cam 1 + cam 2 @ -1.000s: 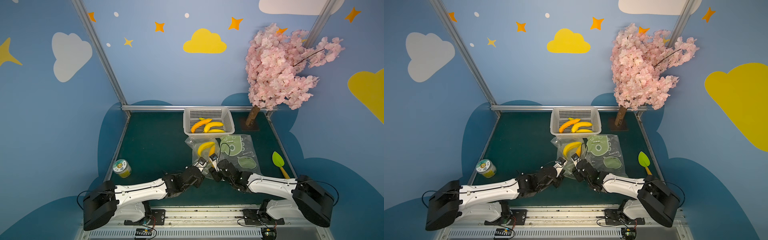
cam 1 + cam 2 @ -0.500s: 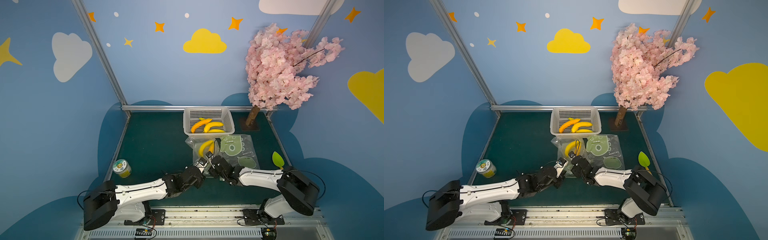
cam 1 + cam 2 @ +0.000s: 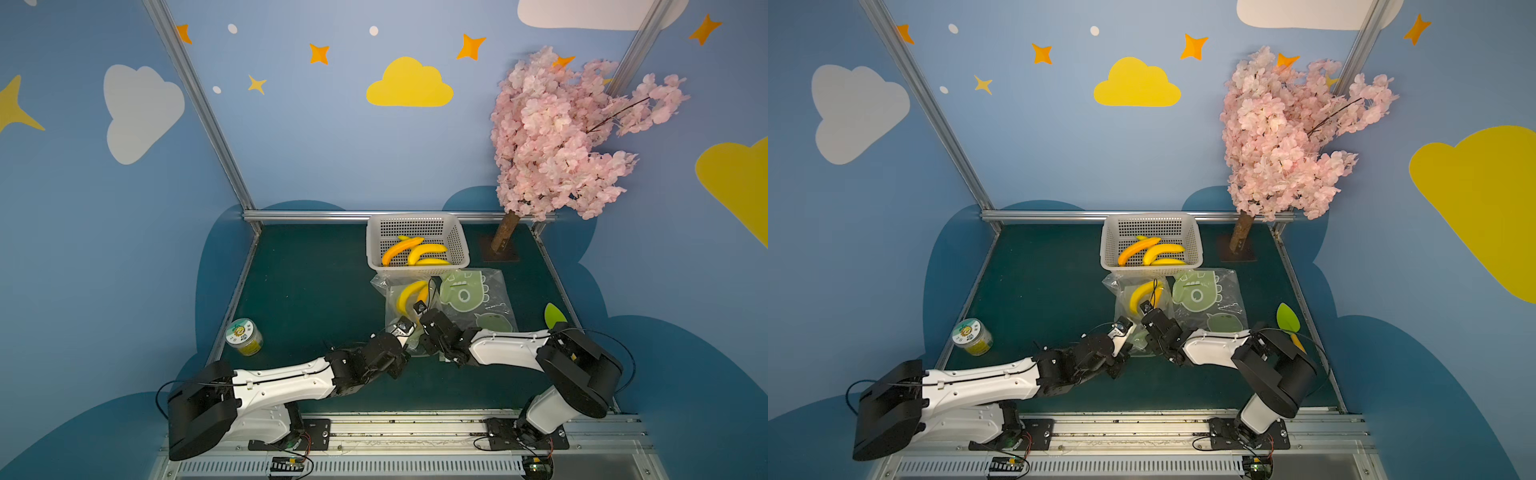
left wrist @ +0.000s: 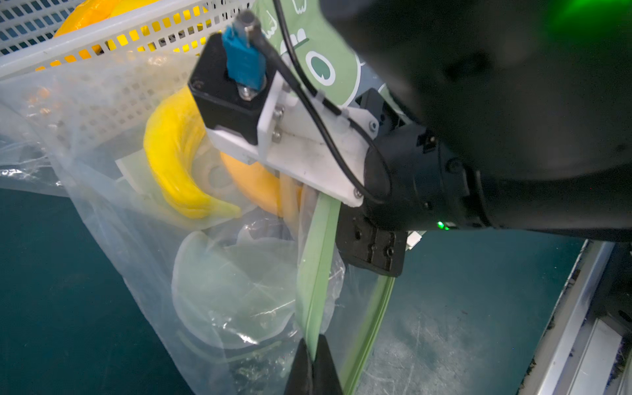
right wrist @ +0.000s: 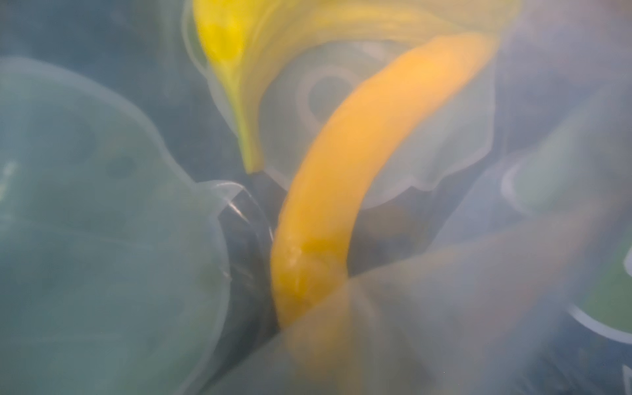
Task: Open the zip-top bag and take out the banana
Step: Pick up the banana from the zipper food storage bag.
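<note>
The site is a robot-lab test cell, dressed as a child's scene. Aluminium posts (image 3: 194, 95) frame blue walls (image 3: 324, 158) that carry painted clouds (image 3: 409, 85) and stars (image 3: 319, 53). A left arm (image 3: 282, 376) and a right arm (image 3: 507, 345) are mounted on a rail (image 3: 415, 419) at the edge of a green mat (image 3: 307, 299). Props on the mat: fake tree (image 3: 557, 141), basket (image 3: 415, 217), bag (image 3: 392, 320).

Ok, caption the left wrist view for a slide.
Left gripper pinches the bag by its zip strip; right arm reaches in toward the bananas.
</note>
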{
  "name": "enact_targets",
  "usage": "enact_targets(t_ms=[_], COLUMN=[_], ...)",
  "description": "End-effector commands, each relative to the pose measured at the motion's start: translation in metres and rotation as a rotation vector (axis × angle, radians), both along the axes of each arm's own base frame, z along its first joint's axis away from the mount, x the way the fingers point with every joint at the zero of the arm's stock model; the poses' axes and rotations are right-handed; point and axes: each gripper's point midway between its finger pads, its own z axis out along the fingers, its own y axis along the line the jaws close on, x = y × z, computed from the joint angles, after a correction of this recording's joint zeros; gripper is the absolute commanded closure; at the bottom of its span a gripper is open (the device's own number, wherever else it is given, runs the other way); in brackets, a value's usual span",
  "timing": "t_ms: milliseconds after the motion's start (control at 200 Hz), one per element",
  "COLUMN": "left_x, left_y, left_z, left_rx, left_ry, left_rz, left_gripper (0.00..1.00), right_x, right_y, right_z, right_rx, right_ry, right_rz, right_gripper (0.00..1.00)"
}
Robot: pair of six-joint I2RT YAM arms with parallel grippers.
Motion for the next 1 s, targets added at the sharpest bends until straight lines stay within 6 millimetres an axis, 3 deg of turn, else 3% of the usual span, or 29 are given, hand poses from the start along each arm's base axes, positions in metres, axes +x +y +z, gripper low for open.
enact_targets(t_ms=[0, 110, 275, 511, 751, 991], left_x=[-0.001, 0.000, 0.002, 0.005, 0.004, 0.021], left_y=[0.002, 0.003, 0.003, 0.006, 0.002, 0.014], left_z=[-0.008, -0.009, -0.013, -0.019, -0.034, -0.026], left_rx=[0.014, 0.025, 0.045, 0.090, 0.133, 0.175], left_ry=[0.017, 0.018, 0.022, 0.022, 0.038, -0.025], left_rz=[0.006, 0.013, 0.017, 0.038, 0.011, 0.115], left_gripper=[0.97, 0.97, 0.97, 0.97, 0.97, 0.97], right_x=[-0.010, -0.029, -0.041, -0.065, -0.068, -0.090], right_y=[-0.005, -0.003, -0.005, 0.012, 0.022, 0.021], right_z=[-0.009, -0.005, 0.001, 0.015, 0.032, 0.036], right_rx=[-0.009, 0.002, 0.065, 0.160, 0.280, 0.274], right_ry=[0.090, 0.194, 0.225, 0.331, 0.331, 0.472], right_rz=[-0.004, 0.025, 0.021, 0.092, 0.093, 0.112], right_gripper=[0.83, 1.00, 1.00, 1.00, 1.00, 1.00])
